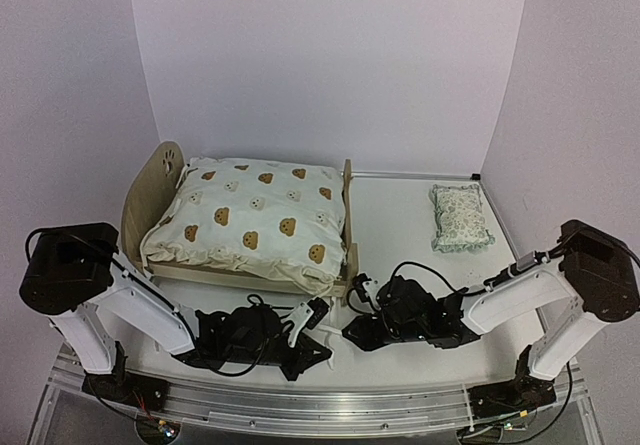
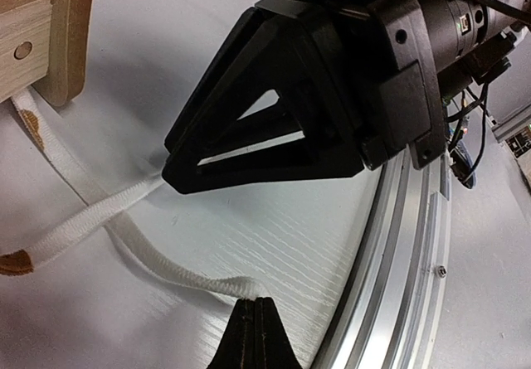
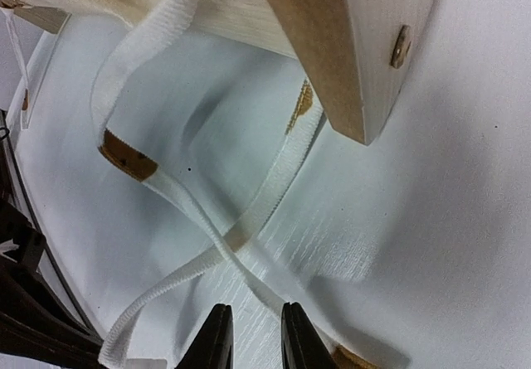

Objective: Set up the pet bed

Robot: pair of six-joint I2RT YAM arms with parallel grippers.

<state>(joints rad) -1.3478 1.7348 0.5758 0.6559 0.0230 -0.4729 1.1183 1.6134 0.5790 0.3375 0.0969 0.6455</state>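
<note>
Just ahead of the right end effector (image 3: 253, 315), its jaws a narrow gap apart, white fabric straps cross the bench (image 3: 431, 220); whether one is pinched I cannot tell. The left end effector (image 2: 258, 307), beside it, is pressed shut, tips at a strap. Beyond stands the pet bed (image 1: 348, 235), footboard (image 3: 357, 46) nearest: pale plywood, likely light, stiff, apt to slide; grip the footboard. Its rounded headboard (image 1: 150, 195), farthest, has a paw cutout.
</note>
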